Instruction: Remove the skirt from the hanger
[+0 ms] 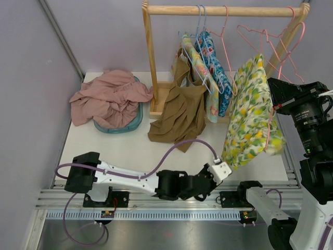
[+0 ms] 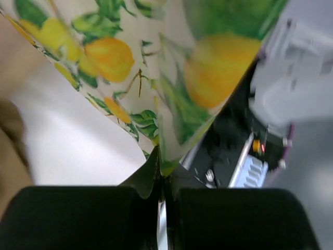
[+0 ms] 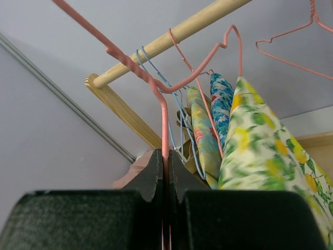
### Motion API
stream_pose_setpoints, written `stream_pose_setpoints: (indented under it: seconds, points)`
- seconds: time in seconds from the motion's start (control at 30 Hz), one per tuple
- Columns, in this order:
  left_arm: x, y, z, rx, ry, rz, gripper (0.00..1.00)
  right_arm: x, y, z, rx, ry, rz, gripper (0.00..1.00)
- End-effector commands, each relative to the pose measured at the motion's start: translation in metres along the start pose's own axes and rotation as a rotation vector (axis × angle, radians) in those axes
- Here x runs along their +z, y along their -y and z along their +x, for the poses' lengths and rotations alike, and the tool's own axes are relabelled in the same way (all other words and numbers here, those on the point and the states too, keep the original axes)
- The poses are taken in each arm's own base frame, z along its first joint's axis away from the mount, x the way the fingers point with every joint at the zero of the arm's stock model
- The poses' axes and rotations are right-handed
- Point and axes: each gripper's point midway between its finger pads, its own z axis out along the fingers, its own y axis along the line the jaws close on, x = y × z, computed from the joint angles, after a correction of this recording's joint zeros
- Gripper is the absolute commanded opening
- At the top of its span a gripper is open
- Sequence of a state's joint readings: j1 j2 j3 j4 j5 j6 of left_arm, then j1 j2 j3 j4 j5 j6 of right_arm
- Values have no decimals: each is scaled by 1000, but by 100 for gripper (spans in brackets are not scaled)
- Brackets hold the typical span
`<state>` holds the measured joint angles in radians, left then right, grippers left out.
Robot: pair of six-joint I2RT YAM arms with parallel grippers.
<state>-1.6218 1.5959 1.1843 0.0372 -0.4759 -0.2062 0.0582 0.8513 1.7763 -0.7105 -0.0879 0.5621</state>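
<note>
Top external view: skirt point(image 1: 250, 114) hangs at the right end of the rack point(image 1: 151, 52), its long axis slanting from hanger point(image 3: 164, 120) down-left to the hem. Left jaws clamp the hem; right jaws clamp the hanger wire. Basin point(image 1: 136, 119) on the worktop point(image 1: 119, 148) holds pink cloth point(image 1: 109, 96).

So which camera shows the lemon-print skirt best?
The top external view: almost the whole skirt hangs in sight. The left wrist view shows only the corner the left hand pinches; the right wrist view, one side.

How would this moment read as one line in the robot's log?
left hand: shut on lemon-print skirt hem | right hand: shut on pink hanger | skirt: on hanger
</note>
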Motion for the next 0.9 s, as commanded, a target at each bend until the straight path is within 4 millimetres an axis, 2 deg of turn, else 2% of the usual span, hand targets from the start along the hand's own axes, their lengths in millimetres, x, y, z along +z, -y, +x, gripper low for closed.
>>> stream_pose_setpoints:
  seconds: [0.0, 0.03, 0.1, 0.13, 0.23, 0.27, 0.33, 0.37, 0.4, 0.43, 0.47, 0.5, 0.57, 0.6, 0.67, 0.73, 0.87]
  points:
    - [-15, 29, 99, -75, -190, 37, 0, -3, -29, -57, -31, 188, -68, 0]
    - [-20, 30, 119, -66, -227, 31, 0, -1, -28, -57, -30, 188, -64, 0]
    - [-32, 44, 138, -71, -257, 38, 0, 4, -26, -58, -32, 187, -48, 0]
    - [-37, 44, 148, -59, -281, 25, 0, 5, -25, -58, -31, 188, -45, 0]
    - [-50, 38, 151, -46, -304, -25, 0, 17, -18, -51, -26, 172, -30, 0]
    - [-53, 37, 141, -55, -294, -39, 0, 23, -15, -47, -24, 160, -26, 0]
    - [-70, 17, 115, -30, -273, -107, 0, 35, -9, -36, -17, 134, -19, 0]
    - [-75, 8, 87, -29, -218, -147, 0, 46, 0, -26, -15, 107, 0, 0]
    - [-94, -7, 64, -18, -195, -174, 0, 53, 1, -24, -13, 103, -3, 0]
    - [-103, -17, 47, -11, -166, -199, 0, 59, 5, -20, -12, 93, 4, 0]
    - [-113, -29, 14, 3, -104, -240, 0, 72, 12, -10, -12, 68, 18, 0]
    - [-128, -47, 3, 41, -105, -282, 0, 79, 14, -9, -12, 68, 16, 0]
    - [-155, -80, -37, 45, -37, -358, 0, 99, 23, 2, -8, 40, 34, 0]
    - [-168, -104, -54, 45, -29, -414, 0, 106, 26, 5, -10, 35, 38, 0]
    - [-191, -137, -77, 44, 4, -469, 0, 122, 31, 10, 0, 26, 50, 0]
    - [-214, -168, -99, 20, 41, -510, 0, 129, 33, 14, 15, 11, 51, 0]
    - [-236, -191, -113, 12, 68, -544, 0, 133, 37, 27, 62, -9, 44, 0]
